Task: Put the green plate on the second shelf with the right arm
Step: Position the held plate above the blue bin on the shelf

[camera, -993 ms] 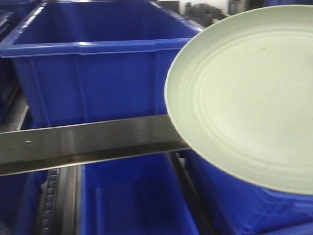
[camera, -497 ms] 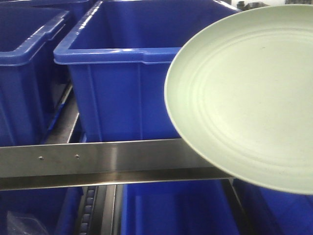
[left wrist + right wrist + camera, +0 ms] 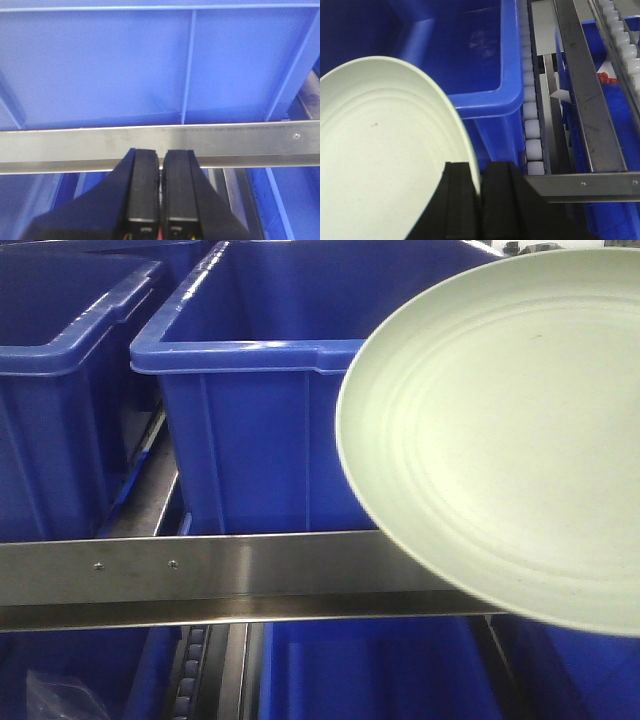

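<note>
Shelving rack fills every view: brushed steel rail runs horizontally across front view, two small screws in it, slightly glossy. Behind it stand smooth moulded blue plastic bins with thick rolled rims and vertical ribs, side by side; another blue bin sits below the rail. Dark roller track visible between lower bins. No bench visible, just rack and bins.

Green plate is held in the air at right of front view, tilted toward camera, overlapping the rail and centre bin; round, shallow, matte pale sage, faint concentric rings, low rim. Not resting on any shelf.

Right wrist view: right tool with black blocky fingers pinching plate edge, rim sandwiched between them. Beside it an open blue bin, a row of white rollers and grey steel rails.

Left wrist view: left tool pressed together, nothing between, black matte fingers pointing at a steel rail with a ribbed blue bin wall above.
</note>
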{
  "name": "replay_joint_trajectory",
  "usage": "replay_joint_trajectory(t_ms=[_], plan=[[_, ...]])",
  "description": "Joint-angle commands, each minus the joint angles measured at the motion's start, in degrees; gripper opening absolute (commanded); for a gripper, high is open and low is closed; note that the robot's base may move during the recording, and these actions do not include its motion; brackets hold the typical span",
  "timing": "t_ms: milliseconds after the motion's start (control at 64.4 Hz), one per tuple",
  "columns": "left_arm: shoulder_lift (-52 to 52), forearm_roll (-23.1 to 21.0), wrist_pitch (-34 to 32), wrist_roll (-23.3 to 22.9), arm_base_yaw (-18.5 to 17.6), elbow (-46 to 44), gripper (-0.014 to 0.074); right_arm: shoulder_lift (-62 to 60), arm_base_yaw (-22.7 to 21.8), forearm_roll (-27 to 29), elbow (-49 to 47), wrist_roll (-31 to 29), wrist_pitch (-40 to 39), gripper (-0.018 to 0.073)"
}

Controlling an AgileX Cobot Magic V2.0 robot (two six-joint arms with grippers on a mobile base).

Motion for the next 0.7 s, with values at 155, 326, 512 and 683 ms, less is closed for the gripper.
replay_joint_trajectory(t_ms=[155, 326, 512, 683], plan=[[-1.32, 0.05, -3.59, -0.28, 0.03, 2.4, 0.0125, -0.25, -0.27, -0.14, -1.87, -0.03, -6.05, 0.0055], [-1.32, 0.05, -3.59, -0.28, 0.03, 2.4, 0.0125, -0.25, -0.27, -0.14, -1.87, -0.03, -6.05, 0.0055], [-1.32, 0.05, -3.59, -0.28, 0.03, 2.4, 0.0125, -0.25, -0.27, -0.14, -1.87, -0.03, -6.05, 0.0055], [-1.32, 0.05, -3.59, -0.28, 0.03, 2.4, 0.0125, -0.25, -0.27, -0.14, -1.87, -0.03, -6.16, 0.0055]])
